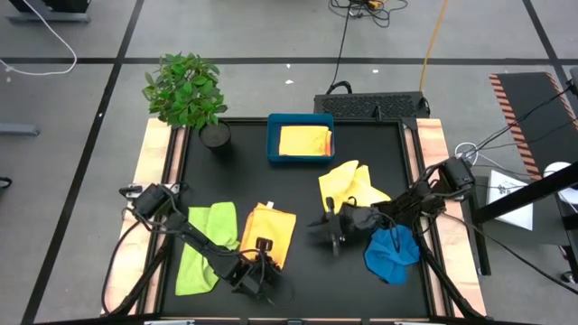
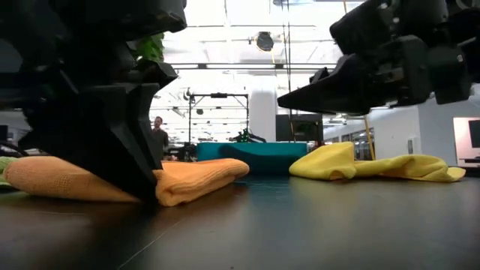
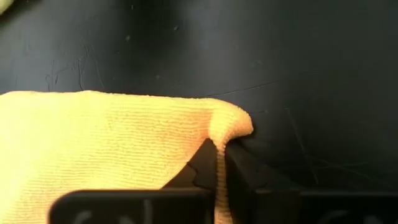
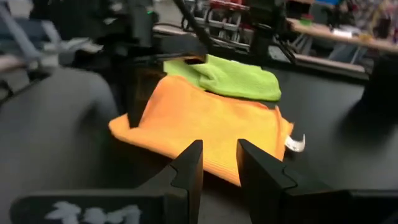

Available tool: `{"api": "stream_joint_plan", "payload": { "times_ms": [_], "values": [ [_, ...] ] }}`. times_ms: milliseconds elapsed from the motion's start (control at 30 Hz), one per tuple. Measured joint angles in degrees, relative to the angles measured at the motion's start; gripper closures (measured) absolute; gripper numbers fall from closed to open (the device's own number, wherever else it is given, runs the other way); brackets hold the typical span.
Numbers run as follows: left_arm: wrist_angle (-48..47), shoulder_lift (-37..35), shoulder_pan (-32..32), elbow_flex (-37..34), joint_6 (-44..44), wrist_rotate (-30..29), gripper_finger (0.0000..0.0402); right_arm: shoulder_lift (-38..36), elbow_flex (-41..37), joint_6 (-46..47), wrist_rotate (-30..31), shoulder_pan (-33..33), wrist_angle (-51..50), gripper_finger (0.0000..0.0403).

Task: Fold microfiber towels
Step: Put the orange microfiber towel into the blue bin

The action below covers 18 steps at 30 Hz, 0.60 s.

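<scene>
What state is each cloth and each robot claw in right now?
orange towel: flat, corner pinched
lime green towel: lying loose
pale yellow towel: crumpled
blue towel: crumpled
golden yellow towel: folded in tray
left gripper: shut on orange towel
right gripper: open, empty

The near corner of the orange towel [image 1: 269,233] is covered from above by the left gripper [image 1: 261,268]; in the low view part of its folded edge is hidden behind the same gripper

The blue towel [image 1: 392,253] is partly overlapped by the right arm [image 1: 411,203]

The lime green towel [image 2: 4,166] is cut off by the low view's edge, only a sliver being seen

The person [image 2: 158,138] in the background is too small and blurred for any detail

The right gripper [image 4: 219,163] is cut off at the base in its own wrist view
</scene>
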Motion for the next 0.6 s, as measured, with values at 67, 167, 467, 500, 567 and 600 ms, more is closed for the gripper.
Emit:
{"api": "stream_joint_plan", "payload": {
  "times_ms": [67, 167, 467, 500, 567, 600],
  "values": [
    [1.3, -0.7, 0.9, -0.2, 0.1, 0.1, 0.0391, 0.0, 0.5, -3.2, 0.0, 0.7, -0.4, 0.0312],
    [1.4, -2.7, 2.5, -0.3, -0.8, 0.4, 0.0392, 0.0, 1.4, -6.6, 0.0, 1.4, -0.2, 0.0306],
    [-2.0, -11.5, 4.4, -0.1, -2.3, 1.6, 0.0397, 0.6, 5.3, -14.5, 0.0, 2.2, -6.8, 0.0197],
    [-2.0, -12.6, 4.5, -0.1, -2.2, 1.6, 0.0397, 1.1, 5.8, -15.0, 0.0, 2.2, -6.9, 0.0180],
    [-2.0, -14.4, 4.5, -0.1, -2.2, 1.6, 0.0397, 2.9, 7.5, -16.3, 0.1, 2.1, -6.9, 0.0150],
    [-2.0, -15.3, 4.5, -0.1, -2.1, 1.6, 0.0398, 4.2, 8.5, -17.1, 0.1, 2.1, -6.8, 0.0137]
  ]
}}
